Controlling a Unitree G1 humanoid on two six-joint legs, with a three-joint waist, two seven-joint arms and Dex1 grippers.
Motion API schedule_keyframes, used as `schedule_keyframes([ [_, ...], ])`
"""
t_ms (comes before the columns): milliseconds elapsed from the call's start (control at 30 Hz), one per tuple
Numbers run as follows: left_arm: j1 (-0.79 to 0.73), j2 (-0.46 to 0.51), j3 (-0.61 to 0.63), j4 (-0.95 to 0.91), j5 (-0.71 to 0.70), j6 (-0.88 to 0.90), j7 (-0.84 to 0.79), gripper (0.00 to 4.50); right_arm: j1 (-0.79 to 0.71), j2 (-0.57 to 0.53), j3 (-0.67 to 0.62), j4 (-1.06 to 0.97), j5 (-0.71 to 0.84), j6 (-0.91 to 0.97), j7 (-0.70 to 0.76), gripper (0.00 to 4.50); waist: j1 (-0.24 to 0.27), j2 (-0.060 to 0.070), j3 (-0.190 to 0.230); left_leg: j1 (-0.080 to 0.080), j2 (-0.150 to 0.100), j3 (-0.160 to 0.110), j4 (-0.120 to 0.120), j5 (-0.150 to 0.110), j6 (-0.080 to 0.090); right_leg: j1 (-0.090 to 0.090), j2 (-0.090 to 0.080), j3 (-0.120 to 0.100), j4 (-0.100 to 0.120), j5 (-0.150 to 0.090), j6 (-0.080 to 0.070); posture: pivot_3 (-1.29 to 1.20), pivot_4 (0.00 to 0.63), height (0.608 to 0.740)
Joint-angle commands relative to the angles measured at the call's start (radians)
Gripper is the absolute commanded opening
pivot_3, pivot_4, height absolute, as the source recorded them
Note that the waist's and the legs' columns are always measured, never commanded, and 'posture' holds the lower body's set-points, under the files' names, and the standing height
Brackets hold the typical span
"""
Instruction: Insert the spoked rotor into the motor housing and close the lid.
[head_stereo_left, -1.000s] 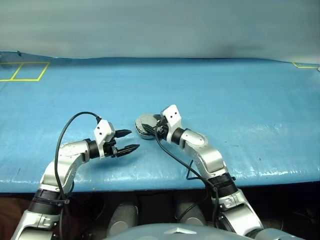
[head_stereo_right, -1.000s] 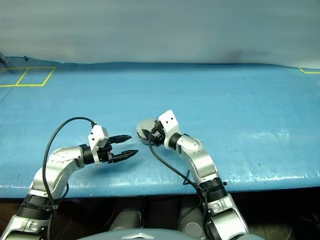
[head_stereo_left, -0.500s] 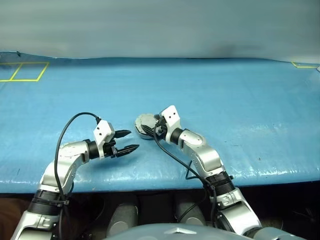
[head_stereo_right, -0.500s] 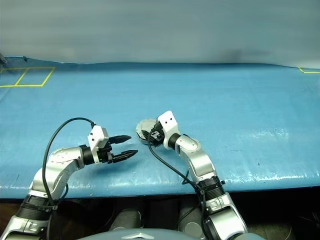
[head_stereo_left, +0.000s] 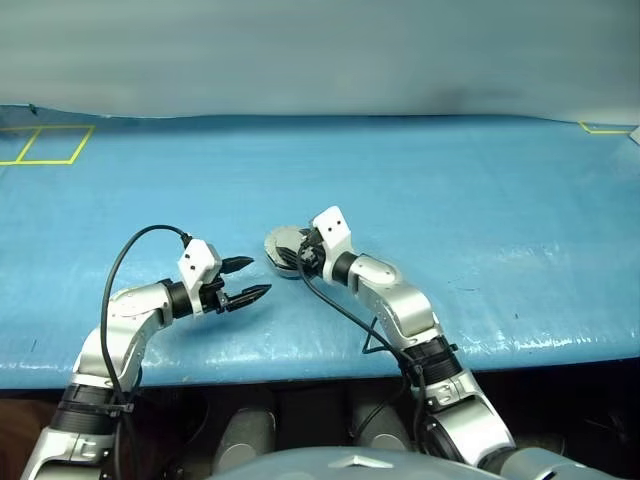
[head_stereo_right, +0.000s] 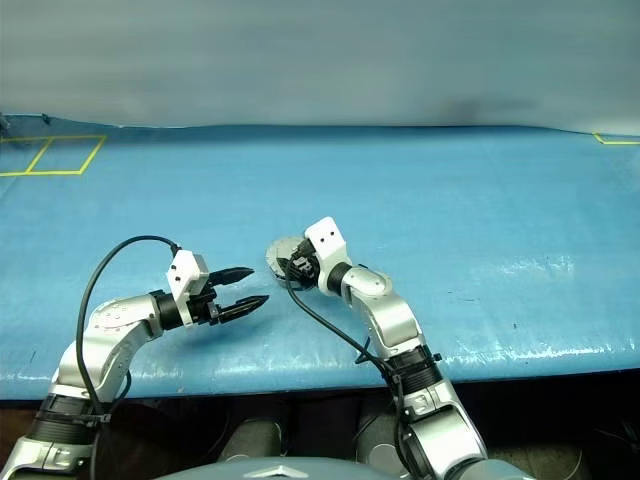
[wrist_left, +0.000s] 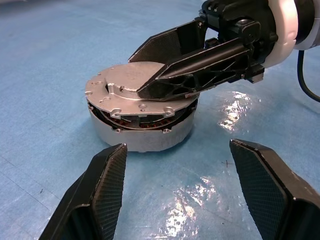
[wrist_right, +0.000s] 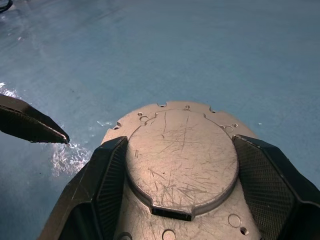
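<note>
Silver-grey round metal motor housing (wrist_left: 142, 135) sits on the blue table cover (head_stereo_left: 480, 200), well back from the front edge and about midway between the two arms. Its round plain silver-grey lid (wrist_left: 131, 90) lies down on top, outer face up, scratched, with small holes along the rim. In the left wrist view the lid is not fully seated: a gap shows at the near side, with dark windings visible through it.

Right gripper (wrist_right: 172, 175) is at the housing. Its two black fingers (wrist_right: 107, 175) straddle the raised central disc of the lid, one on each side, jaws wide; in the left wrist view the fingers lie over the lid's top face. Whether they press on it cannot be told.

Left gripper (head_stereo_left: 243, 281) hovers just beside the housing, on its left, pointed toward it, jaws wide apart and empty, not touching it.
</note>
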Motion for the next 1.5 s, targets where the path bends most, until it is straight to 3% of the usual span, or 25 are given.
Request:
schedule_keyframes([
  [33, 0.006, 0.008, 0.019, -0.044, -0.003, -0.016, 0.006, 3.57, -0.040, 0.017, 0.018, -0.005, -0.021, -0.011, -0.020, 3.00, 0.001, 0.000, 0.000, 0.000, 0.000, 0.000, 0.000, 0.000, 0.000, 0.000, 0.000, 0.000, 0.000, 0.000, 0.000, 0.00, 0.150, 0.740],
  [500, 0.016, 0.008, 0.011, -0.054, -0.002, -0.013, 0.012, 3.57, -0.011, -0.063, 0.050, 0.000, -0.056, -0.063, 0.048, 3.00, 0.003, 0.000, 0.000, 0.000, 0.001, -0.001, 0.000, -0.002, -0.003, 0.000, 0.001, 0.000, 0.000, 0.000, 0.000, 0.00, 0.150, 0.740],
  [1067, 0.011, 0.004, 0.011, -0.052, -0.005, -0.008, 0.017, 3.57, -0.007, -0.069, 0.059, 0.105, -0.085, -0.108, 0.058, 3.00, 0.001, 0.000, 0.000, 0.002, 0.002, -0.001, 0.000, -0.002, -0.003, 0.002, 0.003, 0.000, 0.000, -0.001, -0.002, 0.00, 0.150, 0.740],
  [1433, -0.044, -0.078, 0.085, -0.032, -0.059, 0.072, 0.152, 3.57, -0.010, -0.099, 0.085, 0.144, -0.121, -0.130, 0.067, 3.00, 0.004, 0.000, -0.001, 0.003, 0.002, -0.001, 0.001, -0.002, -0.003, 0.003, 0.003, 0.000, 0.000, -0.001, -0.002, 0.00, 0.150, 0.740],
  [1500, -0.058, -0.095, 0.092, -0.025, -0.073, 0.096, 0.173, 3.18, -0.011, -0.097, 0.084, 0.145, -0.124, -0.132, 0.066, 3.00, 0.004, 0.000, -0.001, 0.003, 0.002, -0.001, 0.002, -0.002, -0.003, 0.004, 0.003, 0.000, 0.000, -0.001, -0.001, 0.00, 0.150, 0.740],
])
